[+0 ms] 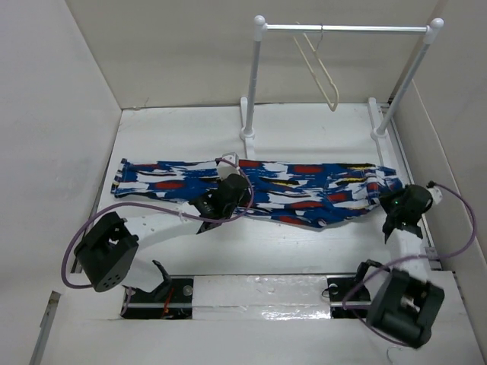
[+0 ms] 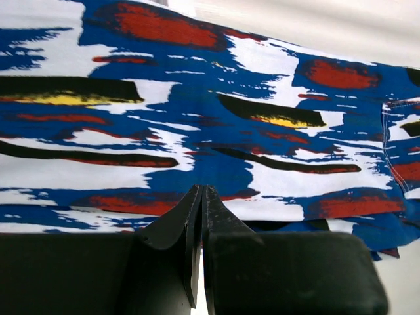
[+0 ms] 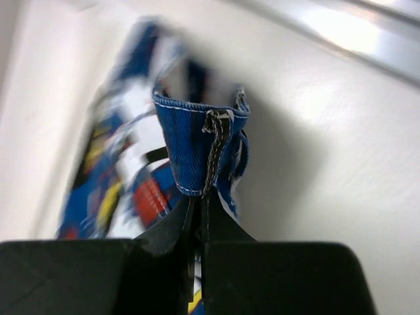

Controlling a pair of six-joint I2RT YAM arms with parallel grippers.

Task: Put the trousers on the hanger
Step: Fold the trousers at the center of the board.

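Cloth like this gives me no stiffness to lean on. The trousers (image 1: 304,190) lie stretched flat across the table (image 1: 304,129), and I expect them to be light, limp and inclined to slide over a thin bar. The hanger (image 1: 332,97) hangs by its hook from the rail (image 1: 350,29) at the far side, well apart from the cloth. My right claw (image 3: 199,203) is closed on the right end: in the right wrist view a fold of blue stitched edge stands up from between the tips. That is a good spot, since the doubled seam is thicker and less likely to pull out. My left claw (image 2: 202,197) is closed too, its tips meeting at the near edge about midway along, but I cannot tell whether any cloth is actually pinched there. A single thin layer would make a weak hold, I judge. Once lifted, everything outside the two holds will droop, the long left part most of all. I would carry it taut and drape it over the hanger near mid-length so both halves balance. The hanger looks thin and free to swing, so a nudge may turn it.
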